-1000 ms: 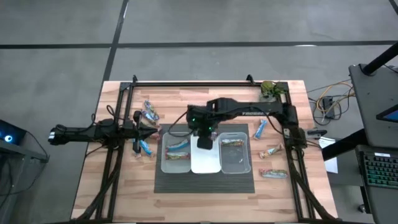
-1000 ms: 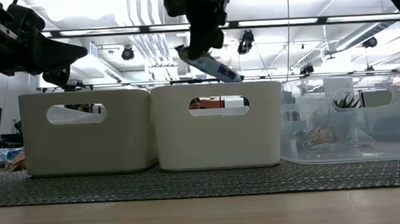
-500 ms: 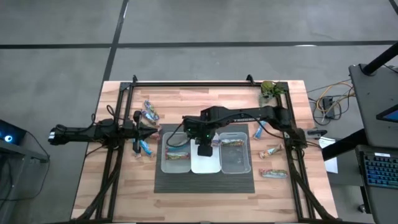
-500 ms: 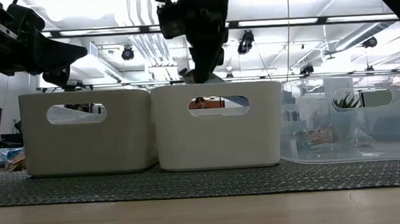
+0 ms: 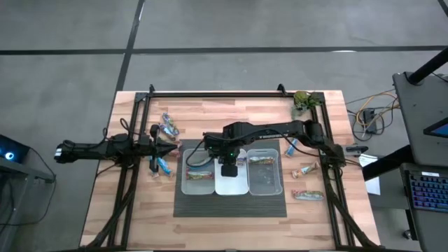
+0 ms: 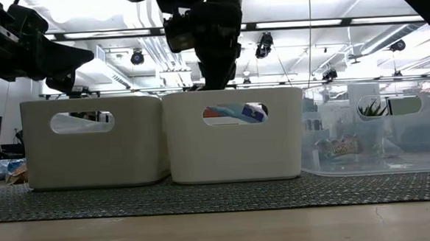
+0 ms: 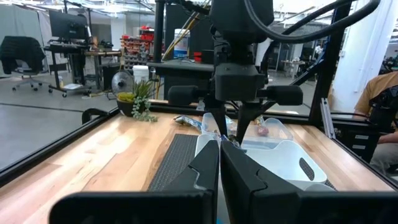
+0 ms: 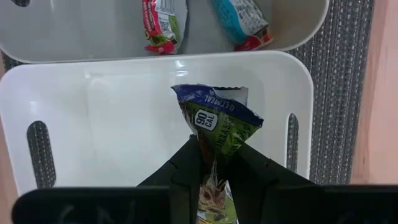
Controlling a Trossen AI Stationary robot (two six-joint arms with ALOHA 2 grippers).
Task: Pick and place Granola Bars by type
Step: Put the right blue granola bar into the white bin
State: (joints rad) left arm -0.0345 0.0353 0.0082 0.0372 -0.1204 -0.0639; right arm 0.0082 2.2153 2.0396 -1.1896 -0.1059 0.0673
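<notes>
Over middle bin: right gripper point(image 5: 227, 169) is hanging low inside the white middle bin point(image 8: 74, 118), jaws pointing down at its floor.
Held item: blue-and-green granola bar point(image 8: 217, 134) is sitting pinched between the right fingers, jaws narrowed onto the wrapper w/ a slim gap; bar's ends are sticking out on both sides of the fingers.
Key relation: bar's long axis is running across the fingers, with the bin floor directly beneath; floor looks bare. Judging that release is the next step.
Low view: bar point(image 6: 233, 113) is showing through the bin's handle slot.
Neighbour bin: two bars point(image 8: 165, 18) are lying in the adjacent bin.
Nearer arm: right, by far.
Left gripper point(image 5: 168, 142): is waiting fully closed, empty, near loose bars point(image 5: 168, 126) on the table, tips close beside the left bin's edge, above it.
</notes>
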